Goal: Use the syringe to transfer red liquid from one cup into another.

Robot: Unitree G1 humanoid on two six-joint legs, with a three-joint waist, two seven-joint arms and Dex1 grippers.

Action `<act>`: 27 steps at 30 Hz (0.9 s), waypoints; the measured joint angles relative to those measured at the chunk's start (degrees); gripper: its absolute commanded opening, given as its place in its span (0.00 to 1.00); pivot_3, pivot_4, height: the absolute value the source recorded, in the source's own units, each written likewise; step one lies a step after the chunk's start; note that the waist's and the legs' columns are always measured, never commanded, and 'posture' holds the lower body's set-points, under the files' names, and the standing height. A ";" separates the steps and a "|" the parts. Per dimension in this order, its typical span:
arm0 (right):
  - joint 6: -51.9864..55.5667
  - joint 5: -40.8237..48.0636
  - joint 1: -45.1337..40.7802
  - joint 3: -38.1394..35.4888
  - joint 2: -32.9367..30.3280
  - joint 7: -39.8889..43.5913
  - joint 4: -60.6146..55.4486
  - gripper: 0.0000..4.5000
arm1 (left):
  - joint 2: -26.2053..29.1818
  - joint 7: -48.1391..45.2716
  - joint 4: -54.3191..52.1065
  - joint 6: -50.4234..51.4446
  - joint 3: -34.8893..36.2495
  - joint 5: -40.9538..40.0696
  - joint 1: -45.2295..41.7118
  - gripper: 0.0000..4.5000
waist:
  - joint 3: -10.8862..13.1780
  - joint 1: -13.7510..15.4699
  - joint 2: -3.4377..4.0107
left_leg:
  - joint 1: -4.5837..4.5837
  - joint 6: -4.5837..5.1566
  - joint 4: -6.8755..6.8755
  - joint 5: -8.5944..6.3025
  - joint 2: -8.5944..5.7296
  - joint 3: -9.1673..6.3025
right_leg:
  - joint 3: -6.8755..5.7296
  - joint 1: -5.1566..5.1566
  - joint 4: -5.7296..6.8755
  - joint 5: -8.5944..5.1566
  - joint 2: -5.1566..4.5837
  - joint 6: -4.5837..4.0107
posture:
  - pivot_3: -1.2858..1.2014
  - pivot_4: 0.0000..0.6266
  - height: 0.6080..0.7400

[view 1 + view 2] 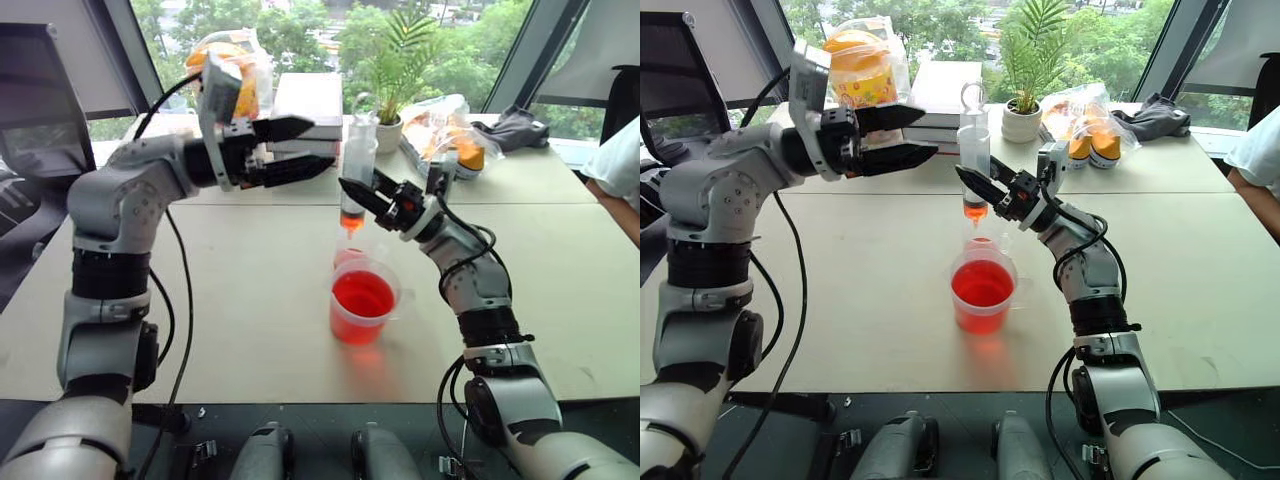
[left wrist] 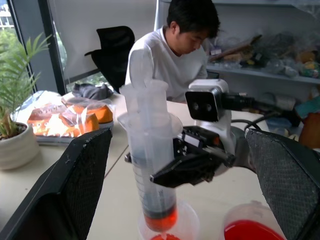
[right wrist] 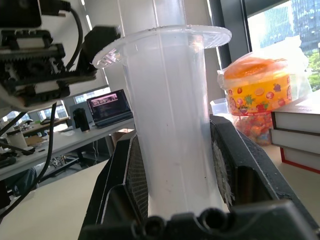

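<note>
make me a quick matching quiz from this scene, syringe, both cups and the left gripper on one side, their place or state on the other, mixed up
Things:
1. syringe
2. wide handled cup
3. small narrow cup
4. left gripper

Place or state:
A. open, holding nothing, level with the plunger top
B. directly under the orange nozzle
C. upright, clamped in the right gripper
D. on the table, holding most of the red liquid

Pairs: 1-C, 2-D, 3-B, 4-A
</note>
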 measured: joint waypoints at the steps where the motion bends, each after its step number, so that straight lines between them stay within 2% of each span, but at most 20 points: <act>1: -0.05 -0.20 0.21 0.03 0.06 -0.03 -0.12 0.31 | -0.74 0.21 1.29 -0.97 -0.13 0.71 -1.20 0.98 | 0.00 -0.06 0.00 | 0.00 0.00 0.00 0.00 0.00 0.01 | 0.01 0.00 0.00 0.00 0.00 0.00 | 0.52 0.24 1.00; 10: -0.60 -1.32 2.42 -0.04 0.07 -0.91 -2.33 0.31 | -8.02 -1.95 16.05 -7.95 -4.10 6.47 -8.64 0.98 | 0.00 -0.18 0.00 | 0.00 0.00 -0.05 0.00 0.02 0.02 | 0.01 -0.04 -0.01 0.00 0.06 0.00 | 0.52 0.24 1.00; 11: -0.60 -1.45 2.71 -0.04 0.06 -1.10 -2.53 0.31 | -8.61 -2.27 17.45 -8.62 -4.27 6.86 -9.14 0.89 | 0.00 -0.21 0.00 | 0.00 0.00 -0.05 0.00 0.02 0.01 | 0.01 -0.04 -0.01 0.00 0.06 0.00 | 0.52 0.24 1.00; 12: -0.60 -1.48 2.89 -0.04 0.05 -1.22 -2.74 0.31 | -8.95 -2.44 18.31 -9.04 -4.28 7.21 -9.40 0.86 | 0.00 -0.25 0.00 | 0.00 0.00 -0.05 0.00 0.02 0.01 | 0.01 -0.04 -0.01 0.00 0.06 0.00 | 0.52 0.24 1.00; 13: -0.60 -1.50 2.97 -0.05 0.04 -1.31 -2.86 0.31 | -9.25 -2.63 19.40 -9.28 -4.27 7.45 -9.87 0.77 | 0.00 -0.25 0.00 | 0.00 0.00 -0.05 0.00 0.03 0.01 | 0.01 -0.04 -0.01 0.00 0.07 0.00 | 0.52 0.24 1.00; 20: -0.31 -1.94 3.68 -0.13 -0.06 -2.02 -4.52 0.31 | -10.10 -4.67 20.95 -9.91 -4.02 7.76 -10.94 0.01 | 0.00 -0.20 0.00 | 0.00 0.00 -0.06 0.00 0.02 0.01 | 0.01 -0.04 -0.01 0.00 0.06 0.00 | 0.52 0.24 1.00; 27: 0.05 -2.01 4.37 -0.02 -0.07 -2.14 -5.01 0.31 | -10.26 -5.94 20.75 -10.17 -4.34 8.74 -10.66 0.01 | 0.00 -0.16 0.00 | -0.01 0.00 -0.06 0.00 0.02 0.01 | 0.02 -0.04 -0.01 0.00 0.06 0.00 | 0.52 0.24 1.00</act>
